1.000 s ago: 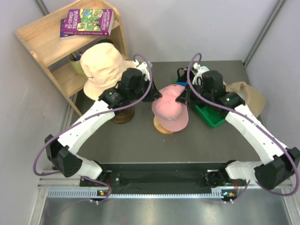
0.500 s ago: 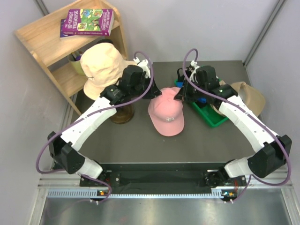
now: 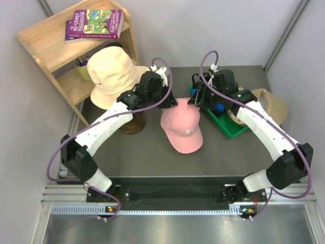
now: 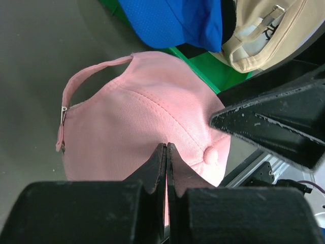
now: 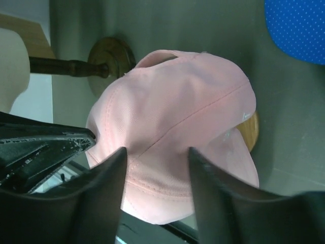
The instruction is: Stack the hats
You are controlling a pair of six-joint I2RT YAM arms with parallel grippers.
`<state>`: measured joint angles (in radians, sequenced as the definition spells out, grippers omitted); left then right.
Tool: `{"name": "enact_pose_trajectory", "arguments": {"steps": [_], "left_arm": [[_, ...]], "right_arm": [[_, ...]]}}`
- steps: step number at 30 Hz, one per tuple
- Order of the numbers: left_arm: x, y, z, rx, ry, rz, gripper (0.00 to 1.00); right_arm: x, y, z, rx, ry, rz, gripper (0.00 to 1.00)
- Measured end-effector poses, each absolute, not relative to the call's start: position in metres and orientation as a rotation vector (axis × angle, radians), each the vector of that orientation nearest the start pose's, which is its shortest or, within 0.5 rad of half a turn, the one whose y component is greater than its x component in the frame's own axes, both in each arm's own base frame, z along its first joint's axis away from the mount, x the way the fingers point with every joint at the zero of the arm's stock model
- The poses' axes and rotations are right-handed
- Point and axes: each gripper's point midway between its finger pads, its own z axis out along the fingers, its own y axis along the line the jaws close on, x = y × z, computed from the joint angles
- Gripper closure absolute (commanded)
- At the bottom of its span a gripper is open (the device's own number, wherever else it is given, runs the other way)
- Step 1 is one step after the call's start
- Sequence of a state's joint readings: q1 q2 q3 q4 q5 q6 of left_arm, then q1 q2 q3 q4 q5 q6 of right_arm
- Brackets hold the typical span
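I judged this to be the placing step. The pink cap lay crown up in the middle of the worktop, over a wooden disc that showed under one edge. It looked like the base of the stack. The right fingers stood apart above it with nothing between them. The left fingers were pressed together with their tips at the crown. I could not tell whether a fold of fabric was caught between them.

The next move, as I saw it, called for both arms to lift clear. One of them would then fetch another cap and bring it down crown over crown.

The nearest candidates sat to the right. The blue cap was in the green tray, and the khaki cap lay just beyond, at the worktop's far right edge. The peach hat sat on the wooden stand to the left, beside the shelf.

Both wrists crowded the pink cap's back edge. The tray wall and the stand's post hemmed in the reach on either side.
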<state>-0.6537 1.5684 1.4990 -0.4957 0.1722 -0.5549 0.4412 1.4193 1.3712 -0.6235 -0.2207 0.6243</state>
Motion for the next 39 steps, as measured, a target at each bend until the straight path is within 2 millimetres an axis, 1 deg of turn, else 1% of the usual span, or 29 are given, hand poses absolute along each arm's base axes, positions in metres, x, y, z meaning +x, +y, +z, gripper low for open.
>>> {"name": "enact_pose_trajectory", "arguments": {"steps": [1, 4, 6, 7, 9, 12, 15, 17, 19, 23, 25, 26, 29, 30, 33, 34, 39], "left_arm": [[0.330, -0.318, 0.260, 0.219, 2.248, -0.867, 0.98], [0.331, -0.320, 0.260, 0.221, 2.245, -0.875, 0.98], [0.333, -0.321, 0.260, 0.223, 2.241, -0.881, 0.99], [0.334, -0.322, 0.260, 0.222, 2.240, -0.882, 0.99], [0.336, -0.322, 0.260, 0.221, 2.239, -0.881, 0.99], [0.339, -0.321, 0.260, 0.212, 2.238, -0.869, 0.99], [0.341, -0.318, 0.259, 0.200, 2.241, -0.858, 0.99], [0.343, -0.316, 0.259, 0.195, 2.243, -0.854, 0.98], [0.344, -0.313, 0.258, 0.187, 2.247, -0.848, 0.98], [0.348, -0.308, 0.255, 0.172, 2.255, -0.837, 0.97], [0.350, -0.306, 0.253, 0.167, 2.259, -0.830, 0.94], [0.352, -0.305, 0.252, 0.163, 2.261, -0.827, 0.93], [0.356, -0.302, 0.250, 0.157, 2.265, -0.819, 0.85], [0.357, -0.301, 0.248, 0.157, 2.267, -0.816, 0.77], [0.364, -0.302, 0.250, 0.162, 2.262, -0.815, 0.67], [0.367, -0.304, 0.252, 0.166, 2.257, -0.820, 0.62], [0.380, -0.310, 0.262, 0.184, 2.230, -0.841, 0.53]], "right_arm": [[0.331, 0.224, 0.246, 0.092, 2.354, 0.796, 0.32], [0.334, 0.219, 0.245, 0.109, 2.354, 0.780, 0.22], [0.337, 0.211, 0.245, 0.121, 2.350, 0.757, 0.21], [0.341, 0.204, 0.246, 0.134, 2.342, 0.739, 0.21], [0.349, 0.185, 0.247, 0.172, 2.328, 0.692, 0.21], [0.362, 0.144, 0.250, 0.256, 2.296, 0.610, 0.20], [0.373, 0.089, 0.252, 0.371, 2.260, 0.496, 0.20], [0.378, 0.059, 0.253, 0.425, 2.239, 0.421, 0.20], [0.381, 0.037, 0.254, 0.449, 2.225, 0.352, 0.20], [0.384, 0.007, 0.251, 0.488, 2.218, 0.237, 0.21], [0.386, -0.012, 0.249, 0.526, 2.209, 0.174, 0.20], [0.386, -0.025, 0.247, 0.555, 2.202, 0.129, 0.20], [0.386, -0.051, 0.242, 0.609, 2.195, 0.040, 0.18], [0.386, -0.058, 0.240, 0.624, 2.195, 0.016, 0.18], [0.391, -0.075, 0.228, 0.651, 2.210, -0.040, 0.17], [0.394, -0.079, 0.223, 0.653, 2.218, -0.054, 0.16], [0.408, -0.094, 0.199, 0.650, 2.252, -0.103, 0.15]]}}
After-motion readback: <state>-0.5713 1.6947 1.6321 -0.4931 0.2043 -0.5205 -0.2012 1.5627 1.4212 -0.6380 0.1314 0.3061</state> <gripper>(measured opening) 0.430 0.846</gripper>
